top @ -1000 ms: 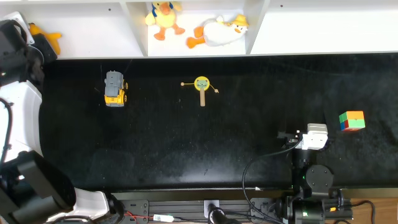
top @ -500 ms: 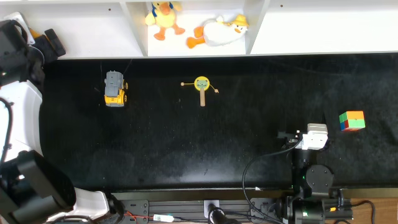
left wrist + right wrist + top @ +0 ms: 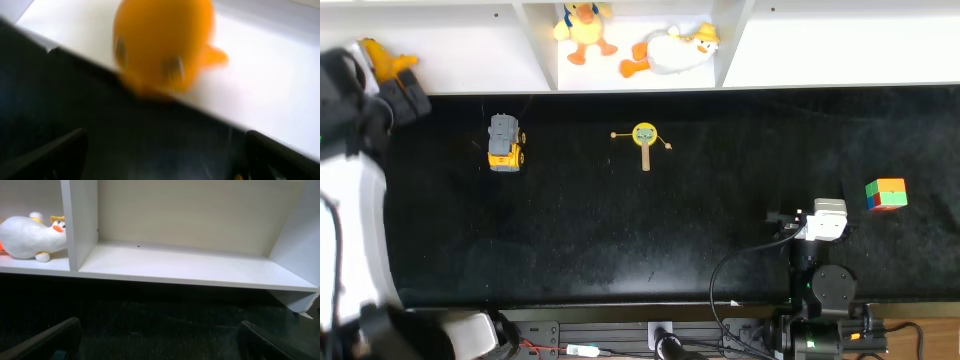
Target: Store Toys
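Observation:
An orange plush toy (image 3: 388, 58) (image 3: 165, 45) lies at the front edge of the left shelf compartment (image 3: 470, 50). My left gripper (image 3: 412, 98) (image 3: 165, 139) is just in front of it, over the black mat, open and holding nothing. On the mat lie a grey and yellow toy truck (image 3: 504, 142), a small rattle drum (image 3: 644, 138) and a colour cube (image 3: 885, 194). My right gripper (image 3: 802, 222) (image 3: 160, 326) is held up near its base, open and facing the right shelf compartment (image 3: 195, 265).
The middle compartment holds a yellow duck plush (image 3: 584, 24) and a white duck plush (image 3: 670, 50) (image 3: 31, 237). White dividers (image 3: 80, 225) separate the compartments. Cables run along the front edge near the right arm's base (image 3: 825, 290).
My left gripper has drawn back from the left compartment toward the mat. The orange plush, partly covered by the gripper before, is still partly covered. The right arm has not moved.

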